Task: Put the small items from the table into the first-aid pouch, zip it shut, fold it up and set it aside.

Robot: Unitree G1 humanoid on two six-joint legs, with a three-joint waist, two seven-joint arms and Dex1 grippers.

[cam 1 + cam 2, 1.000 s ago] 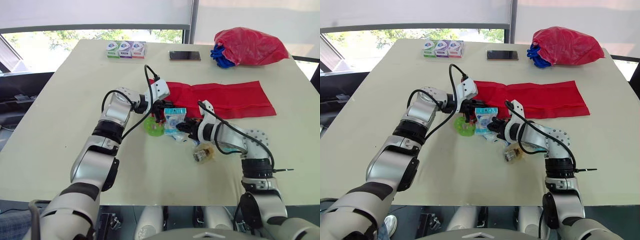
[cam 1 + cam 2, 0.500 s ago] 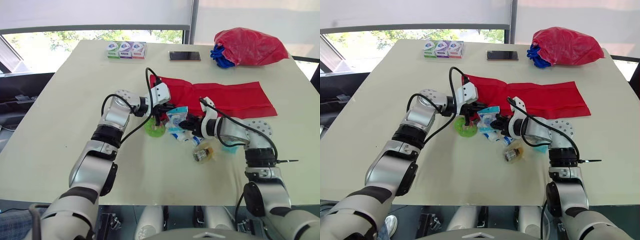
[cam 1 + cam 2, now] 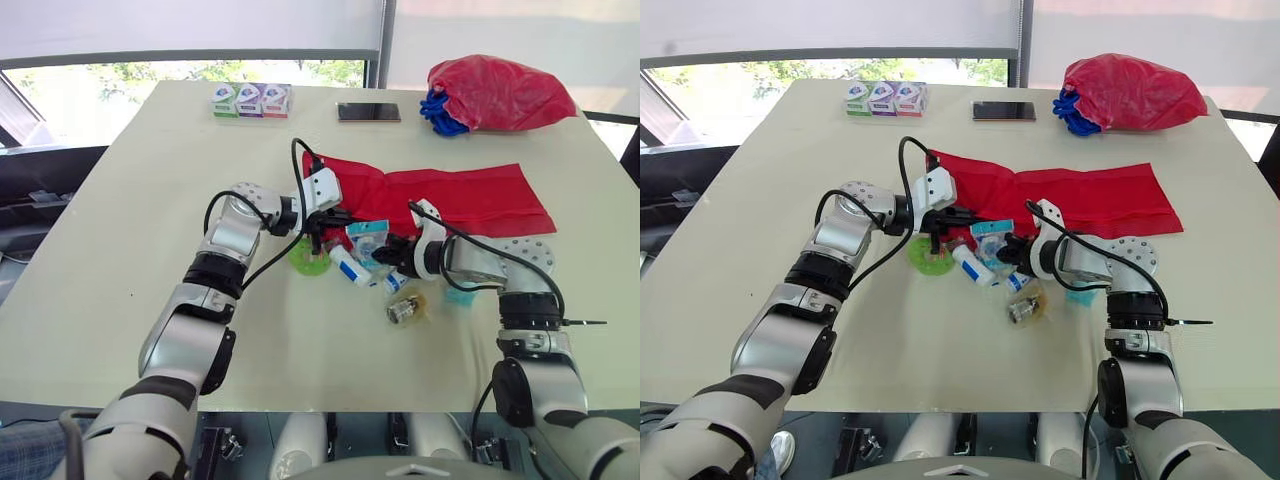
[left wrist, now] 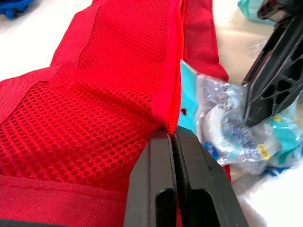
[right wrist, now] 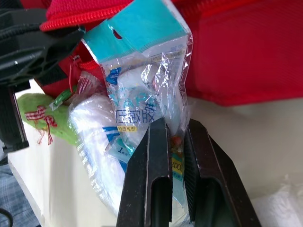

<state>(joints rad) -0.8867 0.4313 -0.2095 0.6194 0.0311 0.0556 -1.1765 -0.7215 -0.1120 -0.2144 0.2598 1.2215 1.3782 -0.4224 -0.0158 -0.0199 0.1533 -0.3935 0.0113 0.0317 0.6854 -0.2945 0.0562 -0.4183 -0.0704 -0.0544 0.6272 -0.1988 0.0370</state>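
- We find the left gripper (image 4: 173, 135) clenched on the pouch (image 4: 94, 109) opening's edge.
- We find the right gripper (image 5: 173, 126) grasping a packet (image 5: 147, 61), apparently touching that opening, well in from the table (image 3: 130, 250) edges.
- A tube (image 3: 347, 268) lies just beside.

Three small boxes (image 3: 251, 100), green, purple and red, are sitting side by side. A dark phone (image 3: 369, 111) is lying flat at three o'clock from them. Farther toward three o'clock a crumpled red plastic bag (image 3: 503, 92) is resting, a blue bundle (image 3: 438, 112) poking out at its eight o'clock. Greenery is showing through the window (image 3: 190, 70) beyond.
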